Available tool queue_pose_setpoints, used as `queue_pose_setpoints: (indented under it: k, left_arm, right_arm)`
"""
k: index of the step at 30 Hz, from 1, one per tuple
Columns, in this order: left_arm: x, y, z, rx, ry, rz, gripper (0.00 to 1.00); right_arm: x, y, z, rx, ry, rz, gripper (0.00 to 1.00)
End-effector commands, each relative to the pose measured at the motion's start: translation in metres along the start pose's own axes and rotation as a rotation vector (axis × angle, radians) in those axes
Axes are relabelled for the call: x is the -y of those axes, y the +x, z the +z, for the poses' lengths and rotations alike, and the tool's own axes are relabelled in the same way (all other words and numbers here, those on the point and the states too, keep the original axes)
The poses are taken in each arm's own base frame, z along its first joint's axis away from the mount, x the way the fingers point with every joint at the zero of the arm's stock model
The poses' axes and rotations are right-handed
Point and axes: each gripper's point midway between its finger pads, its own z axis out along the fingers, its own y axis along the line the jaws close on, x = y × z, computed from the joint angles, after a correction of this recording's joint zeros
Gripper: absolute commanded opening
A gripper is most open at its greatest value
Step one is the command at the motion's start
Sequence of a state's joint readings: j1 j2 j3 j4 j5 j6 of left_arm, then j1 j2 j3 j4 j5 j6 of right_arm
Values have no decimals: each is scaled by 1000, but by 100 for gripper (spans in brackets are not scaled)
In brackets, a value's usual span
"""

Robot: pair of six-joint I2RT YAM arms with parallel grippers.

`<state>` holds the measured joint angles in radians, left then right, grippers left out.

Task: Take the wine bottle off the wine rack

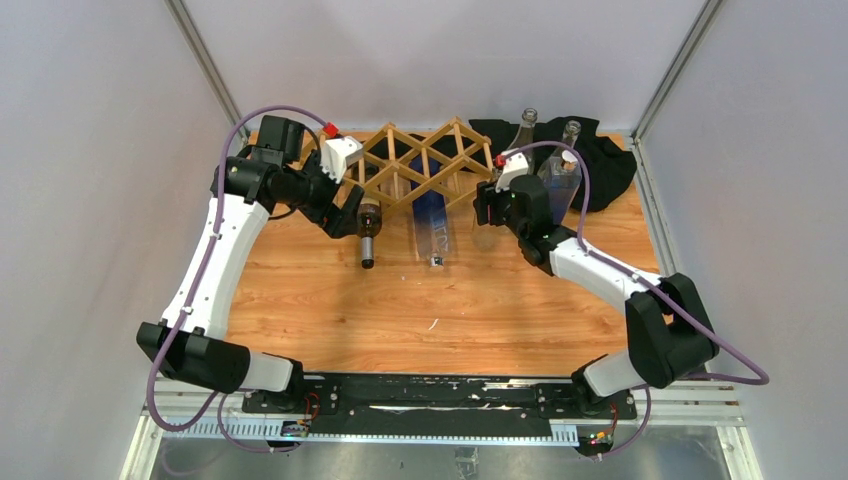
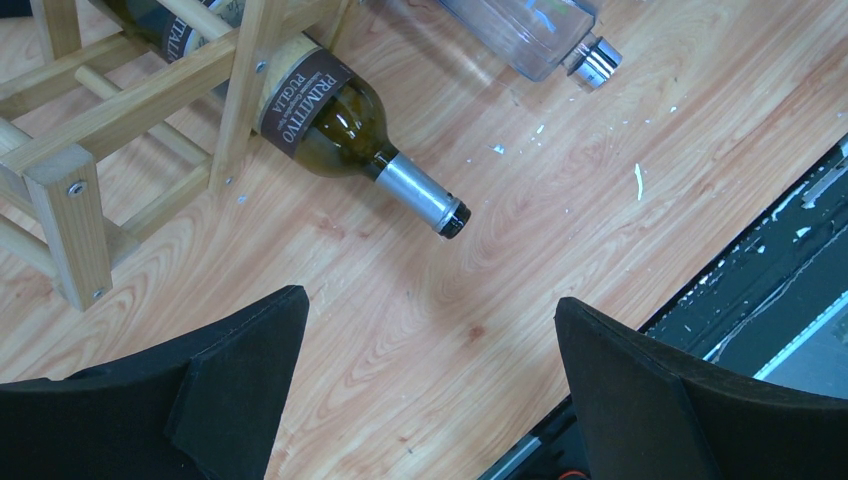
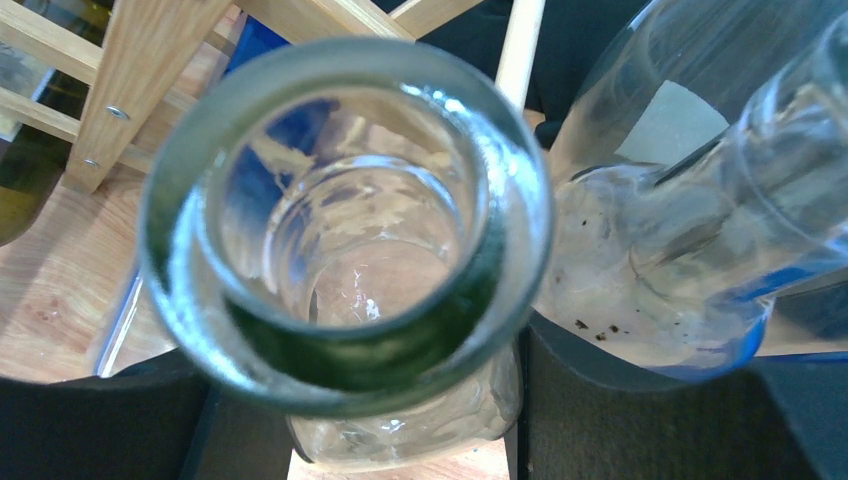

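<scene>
Wine rack [image 1: 420,160] at the far middle of the tabletop [image 1: 500,310]. In its lower left opening, a dark wine bottle [image 2: 335,120] with a brown label, lying with the body inside the slats and the neck pointing out toward the near side, mouth close to the tabletop.

Left gripper [image 2: 425,305] spread fully wide, nothing between the pads, hovering over bare tabletop just to the left of that bottle and apart from it. Bottle mouth almost in line with the gap between the pads.

Right gripper [image 1: 486,212] at the right end of the rack, about half closed around a clear glass bottle [image 3: 360,355] held upright. Pads on both sides of the body below the greenish rim, as far as visible.

Just to the right, more clear bottles [image 1: 565,165] standing on a black cloth [image 1: 615,160].

Between the two grippers, a clear bluish bottle [image 1: 433,225] lying with its cap toward the near side, far end under the rack.
</scene>
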<state>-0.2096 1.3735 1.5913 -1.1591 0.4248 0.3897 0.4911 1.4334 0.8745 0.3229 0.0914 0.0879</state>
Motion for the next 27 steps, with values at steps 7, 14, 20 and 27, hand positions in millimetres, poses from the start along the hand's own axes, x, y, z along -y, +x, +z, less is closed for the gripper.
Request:
queue_pose_setpoints:
  k: [7,14,20,27]
  left_arm:
    - [-2,-8,-11,26,-21,10,100]
    - [-2,-11,-13,34,-25,18,100]
    - [-5,-15,-13,37,-33,20,100]
    - [-20,-16,-14,27,-81,-5,100]
  right_arm:
    - [-12,-9,1,56,9,-37,67]
    - [-10,-28,-21,95,40,-35,89]
    - [-7,-74,-52,186,45,-12,91]
    - [-44,-136,-94,217,-69,68,92]
